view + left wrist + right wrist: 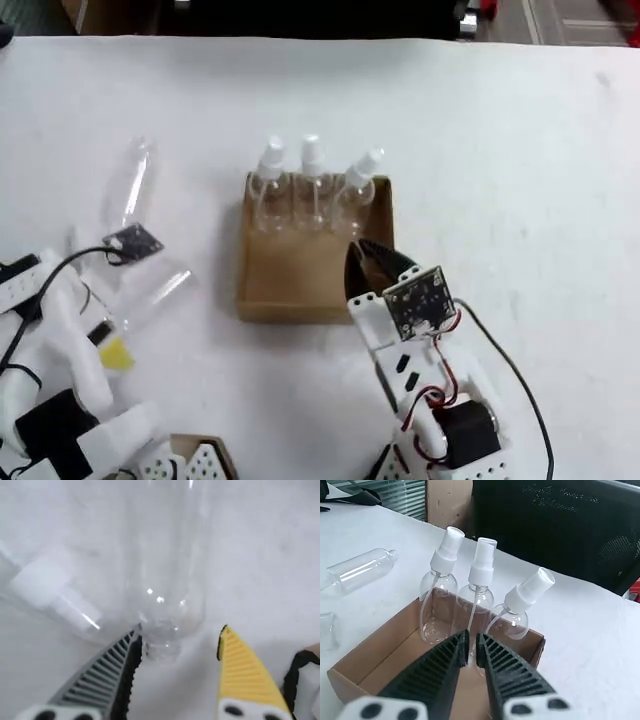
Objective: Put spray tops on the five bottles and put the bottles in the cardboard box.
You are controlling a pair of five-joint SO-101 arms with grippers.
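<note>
- A shallow brown cardboard box (300,290) sits mid-way across the white table (520,150). Three clear plastic bottles with white spray tops (312,200) stand upright in a row against its far wall, probably to leave room for two more.
- The black right claw (472,637) hangs over the box's near part, pinched almost together and carrying nothing.
- The left claw (180,630) is spread wide, its grey and yellow fingers either side of the bare neck of a clear uncapped bottle (165,580) lying on the table, apparently lined up for a neck grip.
- Beside it lies a blurred white-topped piece (40,582), perhaps a spray top.
</note>
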